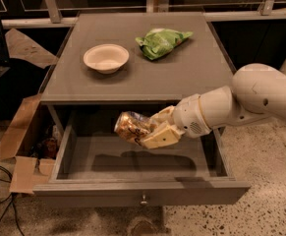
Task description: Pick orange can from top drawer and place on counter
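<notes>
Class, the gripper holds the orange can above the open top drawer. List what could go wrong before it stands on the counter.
1. The orange can hangs tilted, gripped near one end by the gripper; it might slip and drop into the top drawer.
2. It is lower than the counter, so moving inward too early could strike the front edge.
3. The white bowl and green snack bag lie on the counter; careless placement could knock them.
</notes>
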